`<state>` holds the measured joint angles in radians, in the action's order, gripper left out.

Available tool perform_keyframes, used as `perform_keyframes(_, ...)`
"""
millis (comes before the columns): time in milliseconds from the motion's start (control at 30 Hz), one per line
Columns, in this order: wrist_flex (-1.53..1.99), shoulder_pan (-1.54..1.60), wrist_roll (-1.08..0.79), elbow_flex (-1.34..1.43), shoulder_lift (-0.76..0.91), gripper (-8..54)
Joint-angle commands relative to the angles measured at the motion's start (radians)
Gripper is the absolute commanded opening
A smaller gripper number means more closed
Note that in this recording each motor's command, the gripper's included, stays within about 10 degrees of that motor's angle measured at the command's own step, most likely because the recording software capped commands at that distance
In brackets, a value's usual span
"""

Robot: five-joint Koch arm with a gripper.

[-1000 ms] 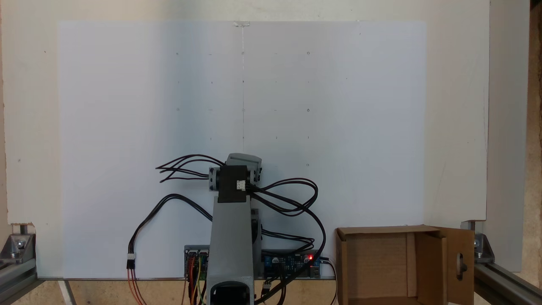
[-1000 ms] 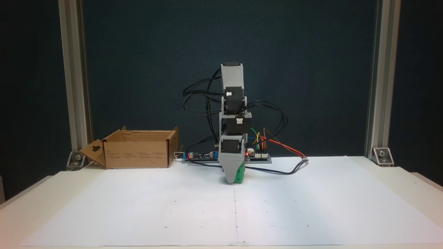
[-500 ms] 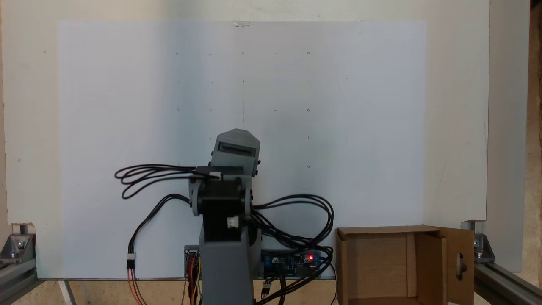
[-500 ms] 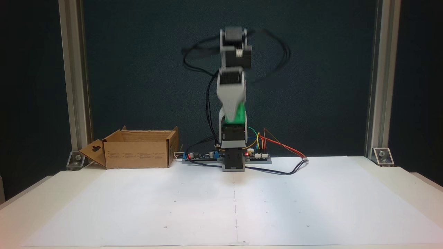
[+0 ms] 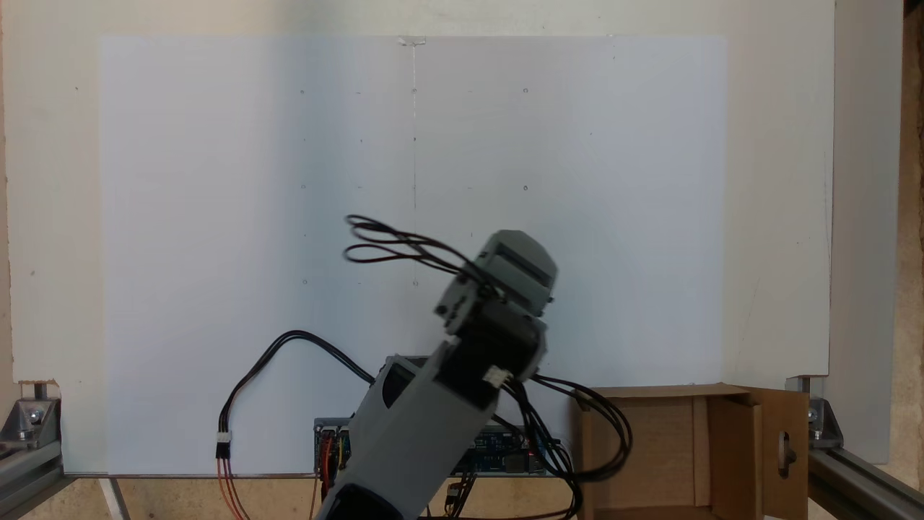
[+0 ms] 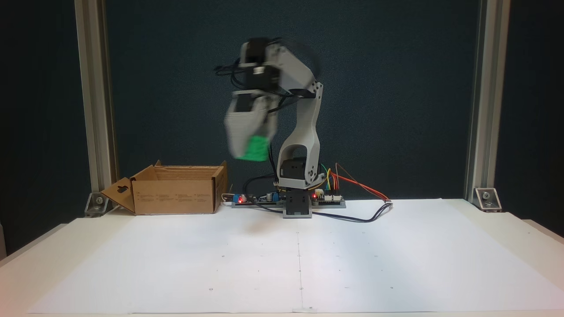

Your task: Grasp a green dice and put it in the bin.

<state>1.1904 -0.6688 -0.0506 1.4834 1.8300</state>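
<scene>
- High above the table, in a fixed view, the gripper (image 6: 249,152) hangs pointing downward, blurred, with its jaws pinching the green dice (image 6: 255,149).
- Green dice: held in the air, clear of the table, above and to the right of the bin (image 6: 176,190) in that view. It is a cube with no long axis; blur hides its pips and facing.
- Bin: open-topped cardboard box on the table, well apart from the gripper; 1 flap with a keyhole cut-out (image 6: 118,193) folds outward. In both fixed views it sits beside the arm base (image 6: 297,208).
- White sheet (image 5: 216,180) covers the table (image 6: 524,233).
- Black cables (image 5: 390,245) loop off the wrist.
</scene>
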Motion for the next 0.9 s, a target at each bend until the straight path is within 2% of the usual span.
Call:
perform_keyframes(0,-0.1,-0.135,-0.135,-0.069,-0.025,12.0)
perform_keyframes(167,-0.141,-0.466,-0.264,-0.069,-0.1,12.0)
perform_keyframes(367,-0.155,-0.813,-0.359,-0.069,-0.112,12.0)
perform_keyframes(500,-0.212,-0.95,-0.388,-0.069,-0.132,12.0)
perform_keyframes(867,-0.549,-1.131,-0.405,-0.069,-0.387,12.0)
